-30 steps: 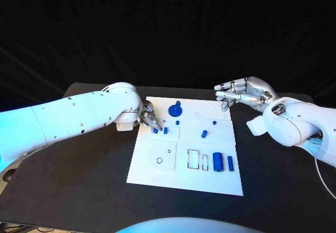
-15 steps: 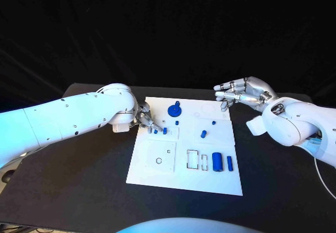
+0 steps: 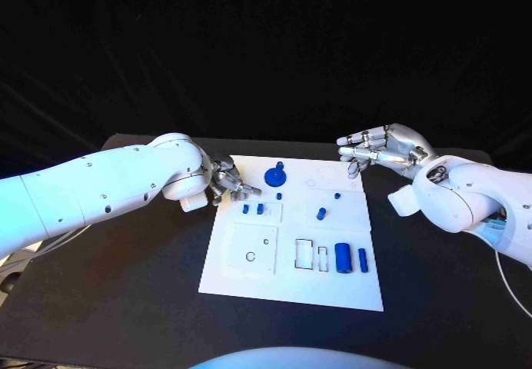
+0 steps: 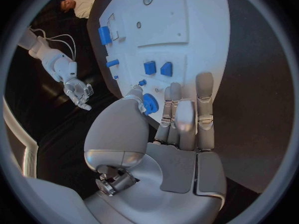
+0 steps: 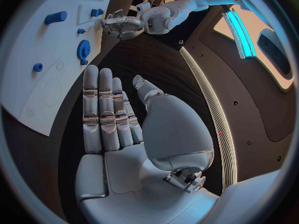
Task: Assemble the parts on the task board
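Parts on the board look only partly assembled. Left hand hovers empty at its left edge, fingers loosely apart, two small blue blocks just beyond its fingertips, then one gear, two pegs and two bars. Right hand waits open, empty, off the far corner.

i'm working in a robotics lab: black-draped backdrop behind a black table, white task board at frame centre.
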Robot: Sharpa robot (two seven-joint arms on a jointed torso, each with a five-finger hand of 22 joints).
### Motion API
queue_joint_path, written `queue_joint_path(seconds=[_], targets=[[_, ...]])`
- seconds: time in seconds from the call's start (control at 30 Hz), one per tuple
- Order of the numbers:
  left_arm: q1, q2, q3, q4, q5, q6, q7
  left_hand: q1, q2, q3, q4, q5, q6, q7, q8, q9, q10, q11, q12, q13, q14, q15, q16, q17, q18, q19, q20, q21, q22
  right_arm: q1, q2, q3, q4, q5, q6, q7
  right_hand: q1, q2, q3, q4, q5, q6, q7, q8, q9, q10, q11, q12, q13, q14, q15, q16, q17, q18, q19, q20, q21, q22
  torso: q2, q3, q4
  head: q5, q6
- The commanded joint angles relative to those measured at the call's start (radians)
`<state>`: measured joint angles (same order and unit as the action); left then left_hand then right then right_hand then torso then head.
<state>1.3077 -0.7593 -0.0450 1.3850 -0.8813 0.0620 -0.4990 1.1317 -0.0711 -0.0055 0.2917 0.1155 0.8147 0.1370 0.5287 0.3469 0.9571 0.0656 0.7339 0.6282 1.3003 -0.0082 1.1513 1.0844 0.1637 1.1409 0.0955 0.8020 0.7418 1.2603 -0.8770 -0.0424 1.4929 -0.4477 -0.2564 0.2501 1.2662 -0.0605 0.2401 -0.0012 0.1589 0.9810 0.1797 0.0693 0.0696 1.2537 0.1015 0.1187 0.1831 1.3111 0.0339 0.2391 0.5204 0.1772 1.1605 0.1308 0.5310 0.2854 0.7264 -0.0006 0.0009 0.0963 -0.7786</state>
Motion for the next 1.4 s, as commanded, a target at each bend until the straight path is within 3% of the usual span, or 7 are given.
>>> queue_joint_path(seconds=[0.03, 0.2, 0.27, 0.77, 0.93, 1.07, 1.4], targets=[[0.002, 0.000, 0.001, -0.003, 0.096, -0.111, 0.202, 0.071, 0.007, -0.007, -0.008, 0.006, -0.029, 0.018, -0.007, -0.018, -0.039, 0.017, -0.029, -0.038, -0.118, 0.018, -0.165, -0.170, 0.013, -0.042, 0.020, -0.090, -0.067, -0.001, 0.000, 0.000, 0.000, -0.004, 0.017, 0.002, 0.002, 0.009, -0.007, -0.001, 0.003, -0.003, 0.001, 0.002, 0.000, -0.009, -0.002, 0.004, -0.001, -0.005, -0.001, 0.006, -0.002, 0.004, -0.007, 0.000, -0.004, -0.001, 0.000, 0.0002, 0.0012, -0.003, 0.001], [0.000, 0.014, -0.001, -0.007, -0.009, -0.156, 0.348, 0.287, 0.011, 0.034, -0.104, 0.008, -0.036, 0.019, -0.017, -0.049, -0.084, 0.023, -0.092, -0.110, -0.188, 0.027, -0.271, -0.285, 0.021, -0.049, 0.028, -0.163, -0.119, -0.002, 0.001, 0.000, 0.000, -0.004, 0.017, 0.002, 0.003, 0.010, -0.007, -0.001, 0.004, -0.003, 0.001, 0.002, 0.000, -0.009, -0.002, 0.004, -0.002, -0.005, -0.001, 0.006, -0.002, 0.004, -0.008, 0.001, -0.004, -0.001, 0.000, -0.0009, 0.0013, -0.006, 0.006], [-0.004, 0.029, -0.005, -0.014, -0.089, -0.182, 0.423, 0.363, -0.032, 0.067, -0.114, 0.003, 0.028, 0.021, -0.111, -0.132, -0.011, 0.024, -0.269, -0.285, -0.159, 0.012, -0.342, -0.364, 0.020, -0.009, 0.027, -0.211, -0.163, -0.003, 0.001, 0.000, 0.000, -0.004, 0.017, 0.002, 0.003, 0.010, -0.007, -0.001, 0.004, -0.004, 0.001, 0.002, 0.000, -0.010, -0.002, 0.004, -0.002, -0.005, -0.001, 0.006, -0.003, 0.004, -0.008, 0.001, -0.004, -0.001, 0.000, -0.0009, 0.0008, -0.009, 0.007], [-0.047, 0.108, -0.022, -0.065, -0.399, -0.289, 0.569, 0.384, -0.086, 0.098, -0.110, -0.031, 0.176, 0.000, -0.294, -0.237, 0.183, 0.010, -0.494, -0.480, -0.051, 0.007, -0.399, -0.415, 0.019, 0.094, 0.005, -0.265, -0.215, -0.005, 0.004, 0.000, 0.001, 0.000, 0.029, 0.007, 0.009, 0.014, -0.005, -0.003, 0.007, -0.004, 0.001, 0.002, 0.000, -0.011, -0.002, 0.005, -0.003, -0.007, -0.001, 0.006, -0.005, 0.004, -0.009, 0.001, -0.005, -0.002, 0.001, 0.0004, -0.0001, -0.018, 0.014], [-0.052, 0.129, -0.026, -0.075, -0.495, -0.246, 0.520, 0.384, -0.075, 0.092, -0.115, -0.031, 0.217, -0.008, -0.306, -0.243, 0.189, 0.005, -0.507, -0.491, 0.074, 0.000, -0.151, -0.177, 0.019, 0.160, -0.004, -0.227, -0.194, -0.005, 0.005, 0.000, 0.001, 0.003, 0.032, 0.008, 0.009, 0.014, -0.005, -0.003, 0.007, -0.004, 0.001, 0.002, 0.000, -0.011, -0.002, 0.005, -0.003, -0.007, -0.001, 0.006, -0.005, 0.004, -0.009, 0.001, -0.005, -0.002, 0.000, 0.0006, 0.0005, -0.020, 0.013], [-0.055, 0.144, -0.027, -0.088, -0.557, -0.203, 0.468, 0.383, -0.071, 0.089, -0.119, -0.030, 0.240, -0.009, -0.324, -0.251, 0.178, 0.006, -0.532, -0.507, 0.140, -0.002, 0.033, 0.000, -0.022, 0.251, -0.008, 0.030, 0.058, -0.005, 0.005, 0.000, 0.001, 0.005, 0.032, 0.009, 0.009, 0.014, -0.005, -0.003, 0.007, -0.004, 0.001, 0.002, 0.000, -0.011, -0.002, 0.005, -0.003, -0.007, -0.001, 0.006, -0.005, 0.004, -0.009, 0.001, -0.005, -0.002, 0.000, 0.0007, 0.0000, -0.020, 0.012], [-0.066, 0.166, -0.027, -0.106, -0.614, -0.186, 0.424, 0.393, -0.059, 0.108, -0.129, -0.029, 0.268, -0.012, -0.350, -0.261, 0.175, 0.007, -0.562, -0.529, 0.187, -0.003, 0.175, 0.134, -0.059, 0.306, -0.010, 0.268, 0.300, -0.005, 0.008, 0.000, -0.001, 0.005, 0.033, 0.009, 0.008, 0.016, -0.006, -0.001, 0.007, -0.005, 0.002, 0.002, 0.000, -0.012, -0.001, 0.006, -0.003, -0.007, -0.001, 0.006, -0.006, 0.004, -0.009, 0.001, -0.006, -0.002, 0.001, 0.0001, 0.0002, -0.022, 0.010]])
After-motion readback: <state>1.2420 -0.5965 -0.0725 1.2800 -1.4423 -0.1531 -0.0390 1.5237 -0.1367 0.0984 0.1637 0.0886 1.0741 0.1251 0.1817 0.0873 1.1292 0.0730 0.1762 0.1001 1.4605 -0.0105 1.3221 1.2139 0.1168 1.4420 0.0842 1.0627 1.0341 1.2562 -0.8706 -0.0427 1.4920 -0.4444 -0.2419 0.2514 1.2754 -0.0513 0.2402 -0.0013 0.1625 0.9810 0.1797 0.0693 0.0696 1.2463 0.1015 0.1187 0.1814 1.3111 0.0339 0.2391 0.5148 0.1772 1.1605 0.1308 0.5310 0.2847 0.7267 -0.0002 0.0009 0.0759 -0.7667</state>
